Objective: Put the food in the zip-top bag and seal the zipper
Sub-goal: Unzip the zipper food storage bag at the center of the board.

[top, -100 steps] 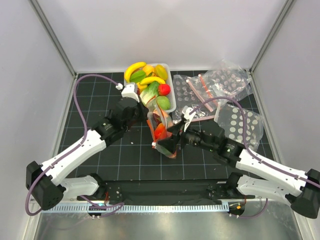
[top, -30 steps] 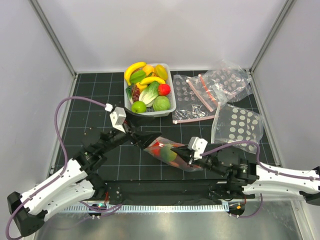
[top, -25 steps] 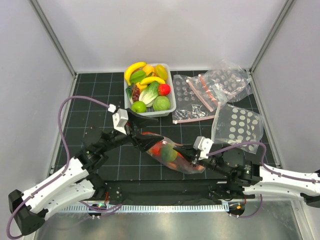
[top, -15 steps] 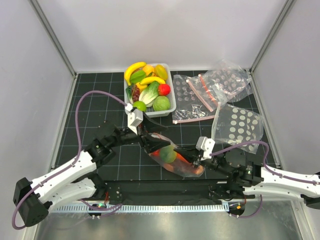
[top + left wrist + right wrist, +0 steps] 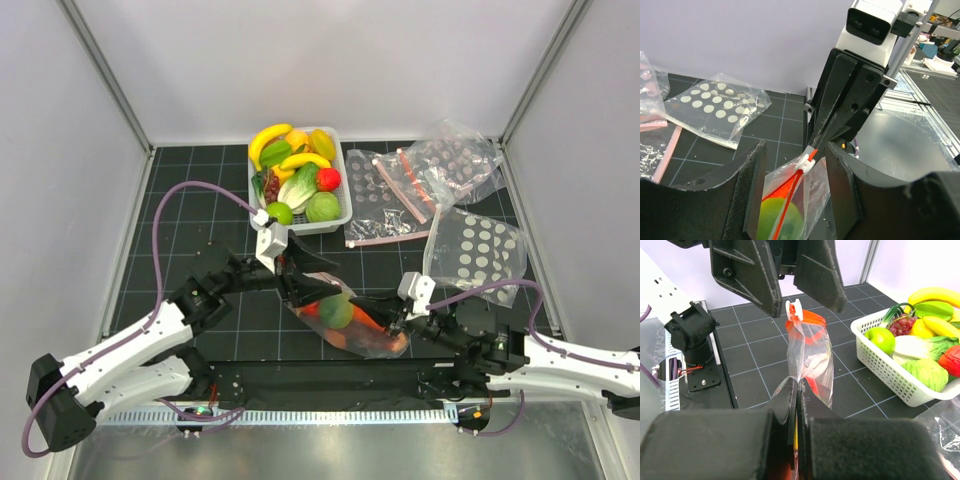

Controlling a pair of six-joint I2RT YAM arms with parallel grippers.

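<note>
Bag [image 5: 345,318]: front centre, slung between both grippers, green and red food [image 5: 337,312] inside. Zipper [image 5: 788,202] is turned edge-up, apparently so that its white slider [image 5: 807,160] can be reached for sealing. Right gripper [image 5: 796,382]: clamped shut on the bag close to the slider, holding the strip taut. Left gripper [image 5: 796,152]: jaws part-open, straddling the slider, nothing held. Tub [image 5: 343,210] of more food stands behind, well apart.
</note>
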